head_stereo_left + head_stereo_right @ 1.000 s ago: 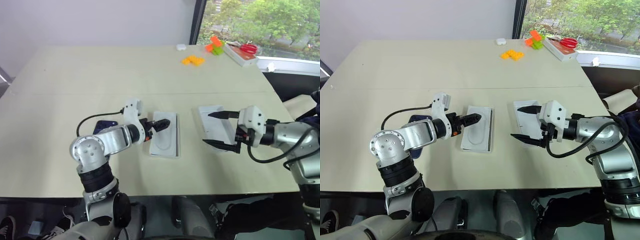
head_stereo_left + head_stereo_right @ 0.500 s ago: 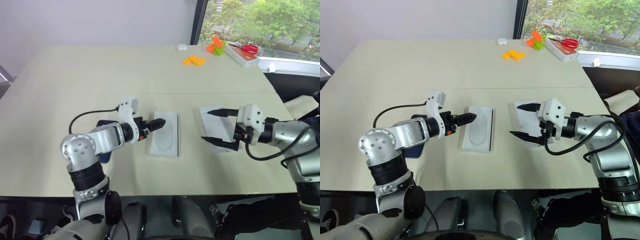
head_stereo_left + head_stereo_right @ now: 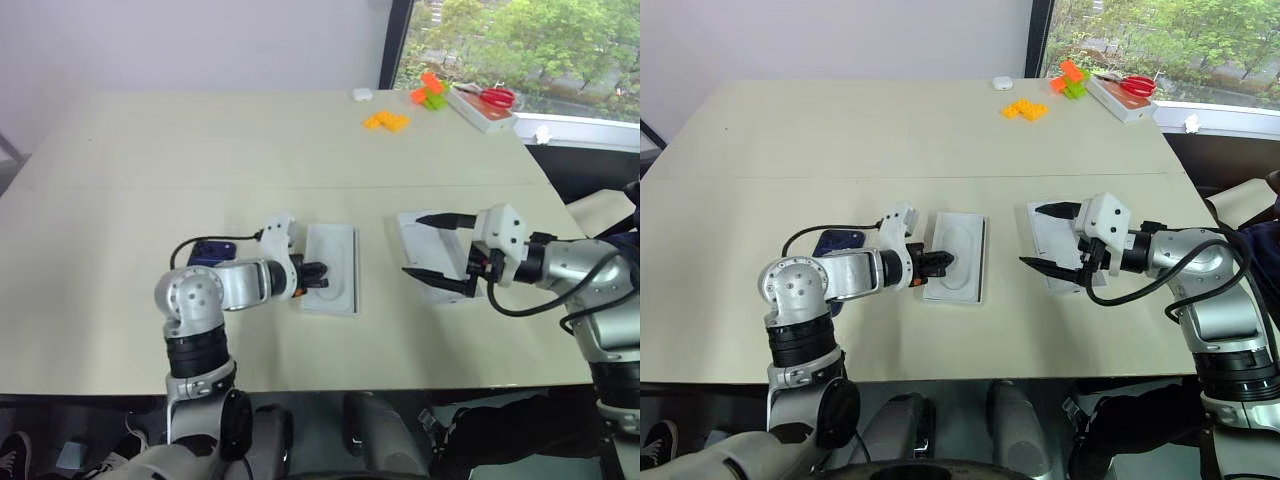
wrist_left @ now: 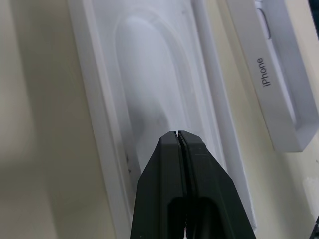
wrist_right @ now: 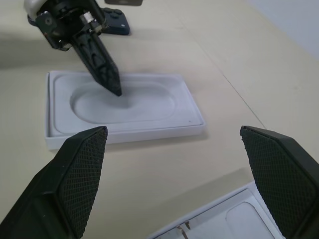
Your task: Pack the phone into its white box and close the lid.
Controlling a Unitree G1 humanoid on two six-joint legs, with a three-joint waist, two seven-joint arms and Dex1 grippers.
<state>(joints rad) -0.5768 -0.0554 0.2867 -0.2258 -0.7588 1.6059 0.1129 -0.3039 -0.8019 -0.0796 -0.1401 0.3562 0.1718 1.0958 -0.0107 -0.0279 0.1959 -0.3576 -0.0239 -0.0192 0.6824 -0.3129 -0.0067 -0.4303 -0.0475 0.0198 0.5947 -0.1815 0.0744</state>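
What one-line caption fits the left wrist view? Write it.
Shut left gripper poised over the white insert's oval recess, lid lying alongside.

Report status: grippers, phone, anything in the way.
Left gripper shut, empty, tips over the white insert sitting in the white box. Right gripper open above the lid. Phone on table behind left arm, unpacked.

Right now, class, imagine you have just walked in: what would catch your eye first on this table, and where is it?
Near the middle of the table lies a white box with an oval recess, and the left gripper, shut, points down onto it. To its right the right gripper hovers open over a second white piece, the lid. Bright orange blocks sit at the far edge by the window.
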